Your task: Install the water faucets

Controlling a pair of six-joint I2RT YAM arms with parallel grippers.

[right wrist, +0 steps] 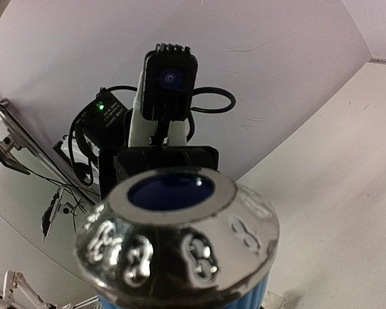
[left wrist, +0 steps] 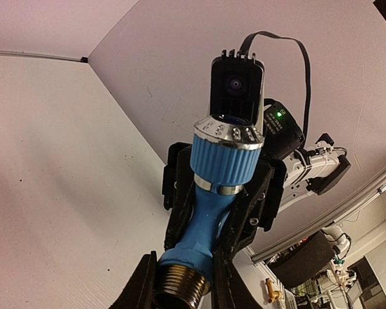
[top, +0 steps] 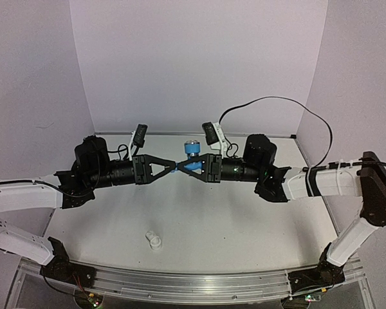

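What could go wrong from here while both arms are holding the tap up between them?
1. The tap hangs in mid-air between the left hand and the right hand. If either pulls or twists unevenly, it could slip and drop onto the table.
2. The left hand seems to grip only the brass thread, a round ridged end, so that hold may be insecure.
3. The white fitting lies loose near the front edge, and a lowering arm might knock it.

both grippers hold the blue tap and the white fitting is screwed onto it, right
Not quite. The left gripper and right gripper do hold the tap, but the white fitting is not on it: it lies on the table near the front edge, apart from the tap. The top view shows this.
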